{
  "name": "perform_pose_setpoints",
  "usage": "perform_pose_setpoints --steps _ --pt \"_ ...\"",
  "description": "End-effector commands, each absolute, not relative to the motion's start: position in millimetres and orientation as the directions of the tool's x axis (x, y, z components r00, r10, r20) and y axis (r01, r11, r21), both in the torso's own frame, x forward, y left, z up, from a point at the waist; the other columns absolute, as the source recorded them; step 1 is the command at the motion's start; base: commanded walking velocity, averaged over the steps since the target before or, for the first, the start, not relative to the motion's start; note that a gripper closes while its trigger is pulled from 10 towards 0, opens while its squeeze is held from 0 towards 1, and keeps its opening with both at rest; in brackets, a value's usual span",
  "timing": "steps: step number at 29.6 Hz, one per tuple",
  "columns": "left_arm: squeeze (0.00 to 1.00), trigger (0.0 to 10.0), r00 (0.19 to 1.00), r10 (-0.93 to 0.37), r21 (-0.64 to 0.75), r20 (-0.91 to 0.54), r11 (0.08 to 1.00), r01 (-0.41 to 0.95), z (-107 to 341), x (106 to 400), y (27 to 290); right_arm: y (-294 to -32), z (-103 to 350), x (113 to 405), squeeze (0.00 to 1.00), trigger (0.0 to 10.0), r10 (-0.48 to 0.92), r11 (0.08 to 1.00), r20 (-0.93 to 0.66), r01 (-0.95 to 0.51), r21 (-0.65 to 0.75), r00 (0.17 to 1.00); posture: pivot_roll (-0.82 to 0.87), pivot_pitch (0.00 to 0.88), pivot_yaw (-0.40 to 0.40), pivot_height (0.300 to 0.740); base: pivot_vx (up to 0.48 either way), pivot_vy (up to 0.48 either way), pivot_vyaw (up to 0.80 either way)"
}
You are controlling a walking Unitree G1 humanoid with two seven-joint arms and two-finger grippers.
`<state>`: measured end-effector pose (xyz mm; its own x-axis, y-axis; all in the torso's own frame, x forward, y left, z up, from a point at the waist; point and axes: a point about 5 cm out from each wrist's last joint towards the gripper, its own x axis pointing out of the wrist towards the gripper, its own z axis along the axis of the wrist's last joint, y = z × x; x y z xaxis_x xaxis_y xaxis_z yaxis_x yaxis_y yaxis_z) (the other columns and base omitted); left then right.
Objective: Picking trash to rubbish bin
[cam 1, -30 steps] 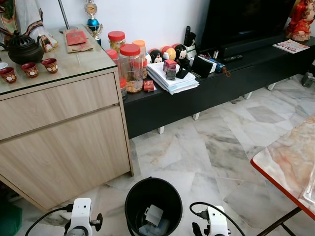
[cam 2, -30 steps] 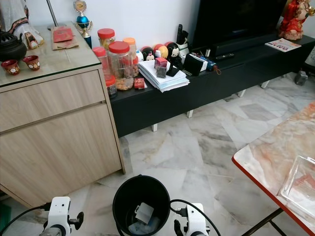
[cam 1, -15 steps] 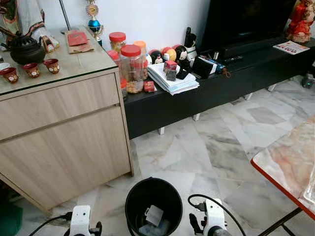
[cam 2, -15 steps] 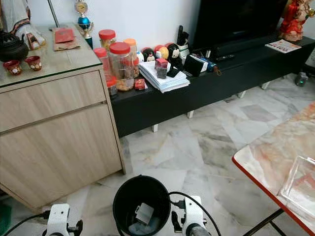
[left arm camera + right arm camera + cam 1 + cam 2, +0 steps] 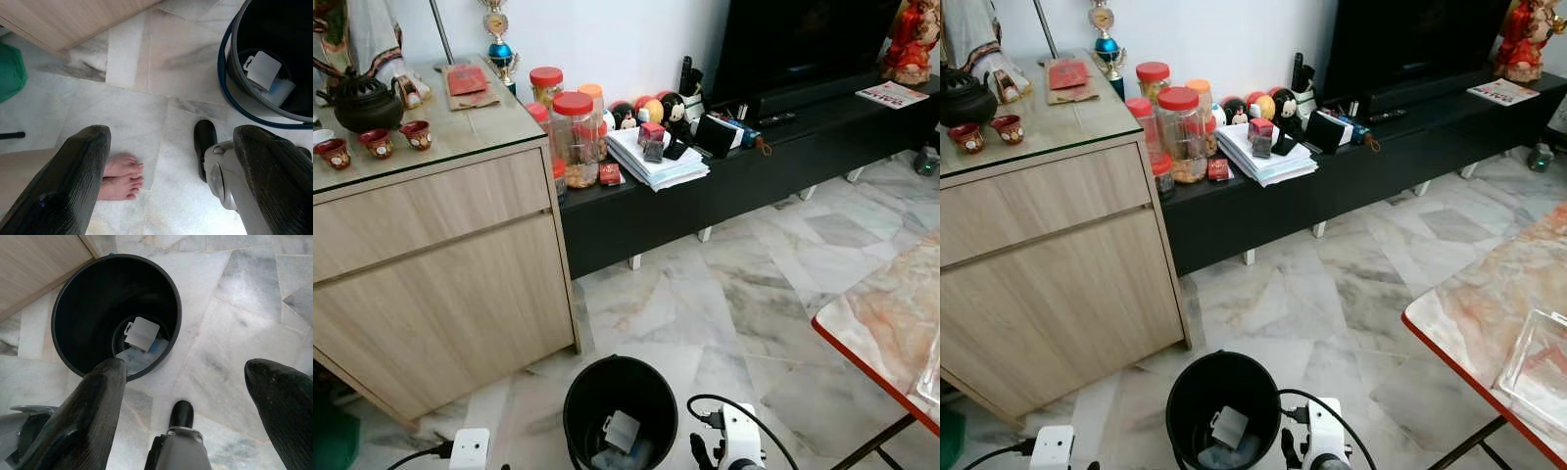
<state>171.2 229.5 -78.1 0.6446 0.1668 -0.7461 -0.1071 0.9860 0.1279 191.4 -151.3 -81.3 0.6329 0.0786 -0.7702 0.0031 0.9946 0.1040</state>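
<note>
A black rubbish bin [image 5: 620, 397] stands on the marble floor just before me, between my two arms. Inside it lie a white card-like piece of trash [image 5: 622, 431] and some pale blue scraps. In the left wrist view my left gripper [image 5: 173, 134] hangs open above bare floor, holding nothing, with the bin [image 5: 234, 49] off to one side. My right gripper [image 5: 186, 367] is also open and holds nothing; it hangs beside the bin [image 5: 93, 308], where the white trash [image 5: 140, 334] shows at the bottom.
A light wooden cabinet [image 5: 440, 264] with tea ware stands close on the left. A low black TV bench [image 5: 754, 166] carries jars and papers along the wall. A red-edged marble table [image 5: 891, 323] juts in at right. A person's bare feet [image 5: 122, 176] stand near my left gripper.
The left wrist has sunk lower in the eye views, almost out of the picture. The bin and its contents have not moved.
</note>
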Motion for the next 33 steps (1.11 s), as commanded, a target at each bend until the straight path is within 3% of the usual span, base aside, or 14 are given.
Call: perform_pose_setpoints --steps 1,17,33 --pt "0.0 10.0 0.632 0.16 0.139 -0.758 0.987 -0.084 -79.2 168.7 231.4 -151.0 -81.3 191.2 0.0 10.0 0.076 0.994 -0.767 0.012 0.108 0.637 0.02 0.001 0.001 0.74 0.0 0.0 0.0" --pt "0.0 10.0 0.641 0.147 0.143 -0.753 0.988 -0.059 -77.5 171.7 232.2 -143.4 -79.7 194.6 0.0 10.0 0.096 0.993 -0.761 -0.006 0.121 0.642 0.02 0.0 0.008 0.74 0.0 0.0 0.0" --pt "0.0 10.0 0.642 0.145 0.143 -0.753 0.988 -0.056 -77.1 172.8 231.6 -140.7 -80.8 192.3 0.0 10.0 0.111 0.992 -0.763 -0.03 0.12 0.637 0.02 0.0 0.011 0.74 -0.279 0.0 0.0"
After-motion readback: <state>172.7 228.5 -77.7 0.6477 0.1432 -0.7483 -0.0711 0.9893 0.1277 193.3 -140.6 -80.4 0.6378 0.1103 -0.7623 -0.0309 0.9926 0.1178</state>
